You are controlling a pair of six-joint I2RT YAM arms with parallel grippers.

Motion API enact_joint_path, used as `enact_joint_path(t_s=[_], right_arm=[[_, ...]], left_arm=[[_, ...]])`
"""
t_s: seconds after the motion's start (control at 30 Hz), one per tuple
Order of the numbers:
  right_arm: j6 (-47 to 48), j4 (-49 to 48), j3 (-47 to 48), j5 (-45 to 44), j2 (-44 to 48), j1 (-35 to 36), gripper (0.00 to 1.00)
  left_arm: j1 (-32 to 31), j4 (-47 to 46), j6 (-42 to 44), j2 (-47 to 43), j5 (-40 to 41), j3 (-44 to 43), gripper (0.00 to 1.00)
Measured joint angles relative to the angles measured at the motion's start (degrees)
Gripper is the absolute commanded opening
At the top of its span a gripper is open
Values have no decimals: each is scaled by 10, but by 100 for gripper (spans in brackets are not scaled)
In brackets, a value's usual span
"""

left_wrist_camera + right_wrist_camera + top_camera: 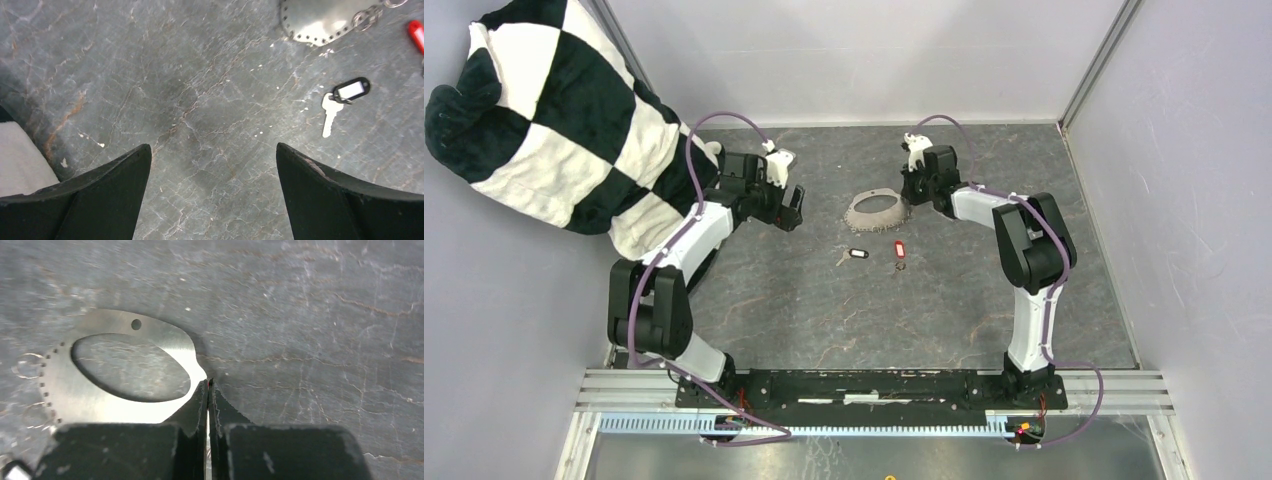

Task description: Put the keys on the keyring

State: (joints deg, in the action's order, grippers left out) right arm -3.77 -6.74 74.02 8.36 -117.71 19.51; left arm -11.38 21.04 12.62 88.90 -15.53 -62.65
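Observation:
The keyring [877, 210] is a flat silvery metal loop with an oval hole and a perforated edge, lying mid-table. It also shows in the left wrist view [320, 20] and the right wrist view [100, 400]. The black-tagged key [856, 255] [350, 91] and the red-tagged key [900, 249] [416, 35] lie just in front of it. My right gripper [910, 192] [208, 384] is shut, its tips at the keyring's right edge; nothing shows clamped between them. My left gripper [789, 210] [214, 150] is open and empty, left of the keyring.
A black-and-white checkered cloth [544, 110] hangs over the far left corner beside the left arm. Grey walls close in the table at the back and both sides. Small wire rings [368, 17] hang on the keyring's perforated edge.

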Motion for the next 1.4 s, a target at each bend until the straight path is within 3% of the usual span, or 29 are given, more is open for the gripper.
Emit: enact_joint_path(t_s=[0.37,0.7,0.9,1.17,1.4], right_arm=[[-11,-42,-18,125,172,56,0],[-14,-79,-87,235,296,124,0],[-64,-150,-161,308,364,160,0],[-173,-297,-248,371,420,183,0],[-215,-350,-249,382,429,217,0]], left_arm=[[-3,85,46,-33,-86,-162,100],[-54,207,115,-78,-132,-228,100],[-77,264,135,-142,-177,-222,95],[-78,301,157,-228,-261,-179,76],[-87,303,158,-229,-322,-162,75]])
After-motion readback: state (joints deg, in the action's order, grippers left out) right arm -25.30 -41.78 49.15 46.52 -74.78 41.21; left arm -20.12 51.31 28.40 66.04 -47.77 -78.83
